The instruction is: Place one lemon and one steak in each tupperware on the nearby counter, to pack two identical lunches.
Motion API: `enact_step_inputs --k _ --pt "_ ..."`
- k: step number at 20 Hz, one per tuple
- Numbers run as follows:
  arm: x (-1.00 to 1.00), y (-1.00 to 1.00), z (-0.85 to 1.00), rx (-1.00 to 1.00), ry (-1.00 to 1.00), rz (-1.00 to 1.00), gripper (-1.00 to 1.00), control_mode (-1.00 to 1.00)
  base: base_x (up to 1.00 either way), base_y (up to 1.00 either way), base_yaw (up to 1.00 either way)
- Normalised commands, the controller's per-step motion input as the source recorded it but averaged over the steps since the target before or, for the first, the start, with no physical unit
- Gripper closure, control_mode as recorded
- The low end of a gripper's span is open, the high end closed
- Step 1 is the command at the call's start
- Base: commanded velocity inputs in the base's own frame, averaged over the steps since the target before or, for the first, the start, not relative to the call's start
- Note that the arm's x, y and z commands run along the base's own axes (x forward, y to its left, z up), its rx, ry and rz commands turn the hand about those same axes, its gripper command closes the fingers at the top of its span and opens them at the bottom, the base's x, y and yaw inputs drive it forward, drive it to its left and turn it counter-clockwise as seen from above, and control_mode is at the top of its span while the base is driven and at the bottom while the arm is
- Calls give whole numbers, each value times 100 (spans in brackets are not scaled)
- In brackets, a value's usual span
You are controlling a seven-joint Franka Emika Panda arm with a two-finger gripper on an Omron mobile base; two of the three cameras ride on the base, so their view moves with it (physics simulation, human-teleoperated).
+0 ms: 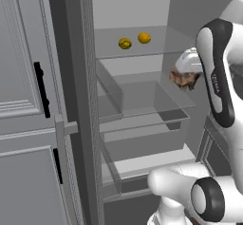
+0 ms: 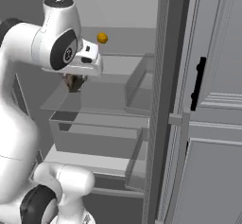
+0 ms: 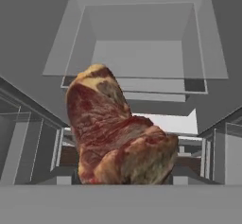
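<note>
Clenched on one darker brownish-red steak (image 3: 118, 133) with pale fat edges, the gripper (image 1: 186, 79) hangs in front of the open fridge, and the meat dangles below the hand just off the front edge of a glass shelf (image 1: 142, 103). Two lemons (image 1: 125, 43) sit near each other on the upper glass shelf (image 1: 156, 46) well behind the hand, one dull yellow with dark marks to the left and one brighter orange-yellow (image 1: 144, 38) to the right. Below the steak in the hand view lies one clear drawer (image 3: 142, 53), and two grey cabinet doors (image 1: 23, 77) with one black handle each stand at the left of the left base view.
</note>
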Motion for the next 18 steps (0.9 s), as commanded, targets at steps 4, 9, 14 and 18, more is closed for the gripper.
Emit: enact_step_inputs --k 4,9,14,18 --pt "-99 1 -57 0 0 0 100 -100 0 0 0" --pt "-78 11 -25 -1 1 0 100 -100 0 0 0" --pt "-80 0 -16 0 -2 0 100 -100 0 0 0" --pt "-21 0 -4 0 0 0 100 100 -75 3 0"
